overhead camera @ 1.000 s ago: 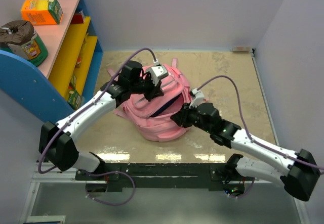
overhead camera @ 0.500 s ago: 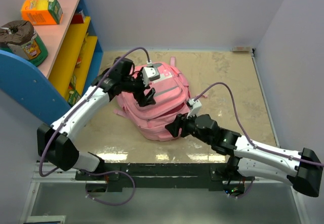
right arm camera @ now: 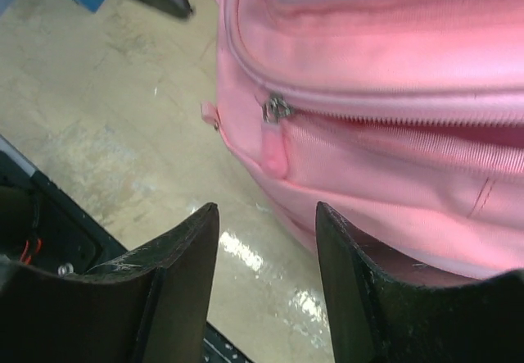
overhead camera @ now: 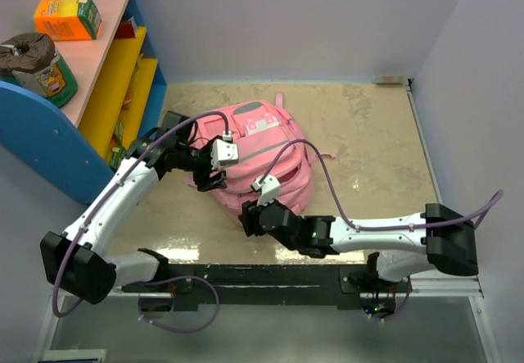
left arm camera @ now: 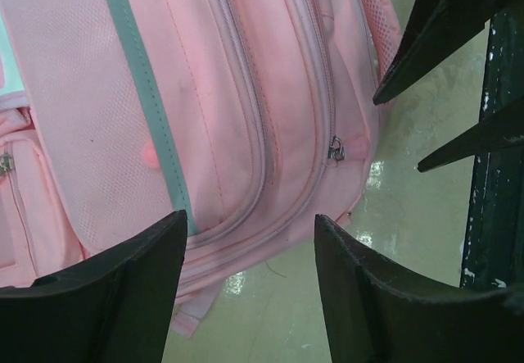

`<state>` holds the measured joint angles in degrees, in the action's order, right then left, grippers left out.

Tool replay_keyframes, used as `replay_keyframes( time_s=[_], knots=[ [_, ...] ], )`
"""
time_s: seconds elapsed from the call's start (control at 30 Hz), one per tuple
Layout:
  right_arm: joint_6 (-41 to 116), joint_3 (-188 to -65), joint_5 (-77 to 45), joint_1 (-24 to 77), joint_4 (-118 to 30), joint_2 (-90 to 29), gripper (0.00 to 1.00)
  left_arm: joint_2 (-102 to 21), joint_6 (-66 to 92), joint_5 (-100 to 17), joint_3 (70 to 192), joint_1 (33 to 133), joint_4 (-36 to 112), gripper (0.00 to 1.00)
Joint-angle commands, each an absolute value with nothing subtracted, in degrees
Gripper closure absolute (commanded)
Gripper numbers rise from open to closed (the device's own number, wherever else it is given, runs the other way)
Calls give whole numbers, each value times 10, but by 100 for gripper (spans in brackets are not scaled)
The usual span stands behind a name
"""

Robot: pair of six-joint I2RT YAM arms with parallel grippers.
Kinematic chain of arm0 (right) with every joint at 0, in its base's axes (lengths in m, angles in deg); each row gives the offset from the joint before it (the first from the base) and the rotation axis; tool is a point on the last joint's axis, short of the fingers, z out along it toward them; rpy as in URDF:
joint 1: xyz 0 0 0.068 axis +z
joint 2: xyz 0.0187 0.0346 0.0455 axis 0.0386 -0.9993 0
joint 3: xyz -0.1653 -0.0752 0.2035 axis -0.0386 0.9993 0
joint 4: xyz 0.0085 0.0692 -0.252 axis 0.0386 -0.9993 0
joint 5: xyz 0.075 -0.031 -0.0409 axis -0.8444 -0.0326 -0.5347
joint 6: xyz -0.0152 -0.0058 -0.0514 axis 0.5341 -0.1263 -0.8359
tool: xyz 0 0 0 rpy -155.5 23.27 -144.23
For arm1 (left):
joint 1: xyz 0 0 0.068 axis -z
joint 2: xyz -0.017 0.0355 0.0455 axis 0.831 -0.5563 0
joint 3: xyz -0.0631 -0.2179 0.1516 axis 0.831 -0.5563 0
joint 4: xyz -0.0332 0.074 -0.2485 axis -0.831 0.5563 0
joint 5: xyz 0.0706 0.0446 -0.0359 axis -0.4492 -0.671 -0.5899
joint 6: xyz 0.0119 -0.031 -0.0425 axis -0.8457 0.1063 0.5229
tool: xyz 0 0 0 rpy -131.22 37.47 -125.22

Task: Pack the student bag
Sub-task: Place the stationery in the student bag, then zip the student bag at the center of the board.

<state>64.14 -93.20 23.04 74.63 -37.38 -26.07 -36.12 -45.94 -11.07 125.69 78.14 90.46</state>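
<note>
Both arms bent in low toward mid-frame. Left tool [overhead camera: 207, 174] spread apart at the student bag's [overhead camera: 264, 146] left side, right tool [overhead camera: 250, 219] spread apart at its lower edge, both empty.

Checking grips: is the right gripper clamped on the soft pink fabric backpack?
No: the right gripper stands open, with the backpack beyond it.

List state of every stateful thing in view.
student bag: lying on table, front zip partly open
left gripper: open, empty, beside bag
right gripper: open, empty, at bag's near edge
orange box: closed, on top shelf
</note>
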Motion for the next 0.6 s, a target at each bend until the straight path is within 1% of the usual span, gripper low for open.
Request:
replay_keyframes(
  time_s=[0.0,0.1,0.3,0.4,0.53,0.57],
  knots=[
    [610,-984,299,748,-342,-274,46,-335,-495,-114,1234,781,871,35],
    [609,-1005,301,748,-348,-300,46,-331,-488,-118,1218,779,852,37],
    [621,-1039,304,749,-370,-350,47,-311,-473,-113,1203,776,832,37],
    [631,-1053,318,749,-393,-371,50,-312,-472,-111,1209,777,835,37],
    [638,-1064,345,748,-417,-380,57,-312,-467,-103,1211,776,837,37],
    [637,-1064,357,750,-420,-378,64,-312,-466,-101,1211,776,838,37]
  ],
)
